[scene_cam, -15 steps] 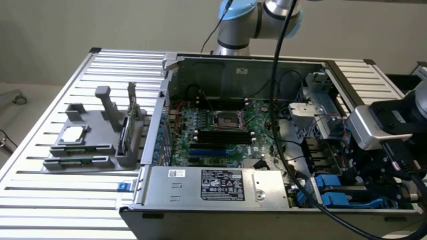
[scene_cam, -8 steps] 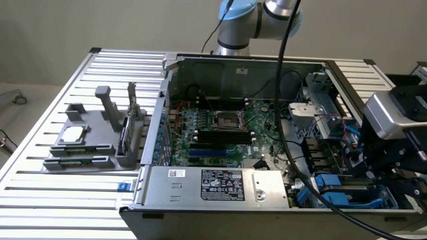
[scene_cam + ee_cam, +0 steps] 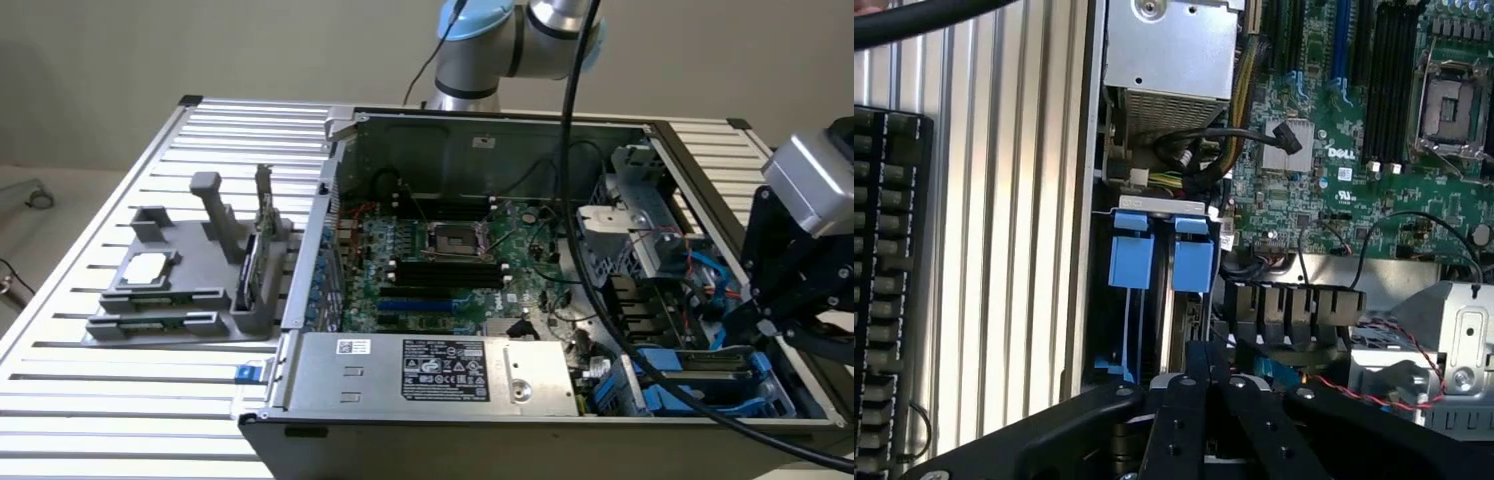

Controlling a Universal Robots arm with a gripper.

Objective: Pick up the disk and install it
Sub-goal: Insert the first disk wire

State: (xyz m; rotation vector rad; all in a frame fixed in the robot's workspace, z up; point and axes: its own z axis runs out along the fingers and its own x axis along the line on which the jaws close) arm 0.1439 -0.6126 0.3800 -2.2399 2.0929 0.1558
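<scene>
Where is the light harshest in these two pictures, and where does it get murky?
Exterior view: soft, even light. The ribbed table has a pale sheen, while the motherboard deep in the computer case lies in shade. Wrist view: the same table is washed out bright, the blue drive rails look vivid, and the end effector is a near-black shape in front.

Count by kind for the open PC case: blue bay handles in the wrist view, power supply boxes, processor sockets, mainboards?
blue bay handles: 2
power supply box: 1
processor socket: 1
mainboard: 1
Total: 5
</scene>
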